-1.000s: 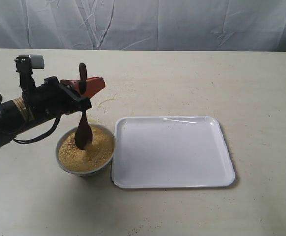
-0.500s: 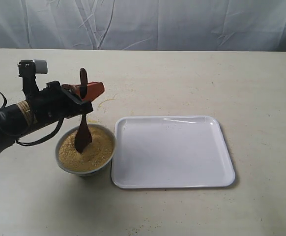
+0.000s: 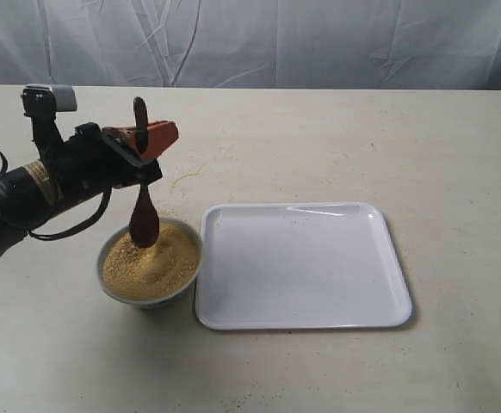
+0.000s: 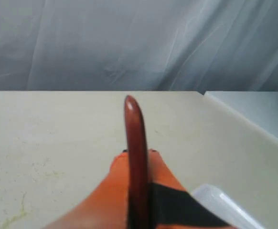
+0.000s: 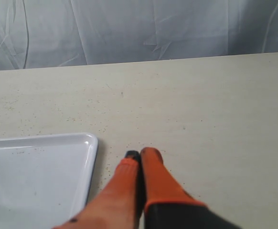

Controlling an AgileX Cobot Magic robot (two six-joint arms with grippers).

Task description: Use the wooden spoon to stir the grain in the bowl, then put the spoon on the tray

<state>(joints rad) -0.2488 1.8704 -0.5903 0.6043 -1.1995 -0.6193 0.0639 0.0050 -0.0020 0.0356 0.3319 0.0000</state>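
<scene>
The wooden spoon [image 3: 142, 200] hangs upright above the bowl [image 3: 151, 263], its oval end just over the yellow grain [image 3: 157, 268] at the bowl's back edge. My left gripper [image 3: 154, 138] is shut on the spoon's slim handle, seen close up in the left wrist view as the spoon handle [image 4: 136, 157] between orange fingers [image 4: 110, 191]. The white tray [image 3: 302, 264] lies just right of the bowl with nothing on it. My right gripper [image 5: 140, 155] is shut on nothing, well above the table beside the tray's rim [image 5: 92, 157]; the exterior view does not show it.
Scattered grains [image 3: 186, 176] lie on the table behind the bowl. A grey cloth backdrop [image 3: 276, 43] hangs behind the table's far edge. A corner of the tray [image 4: 225, 202] shows in the left wrist view.
My left gripper has lifted the spoon; its oval end has come up out of the grain and now hangs above the bowl's back edge. The bowl and tray have not moved.
</scene>
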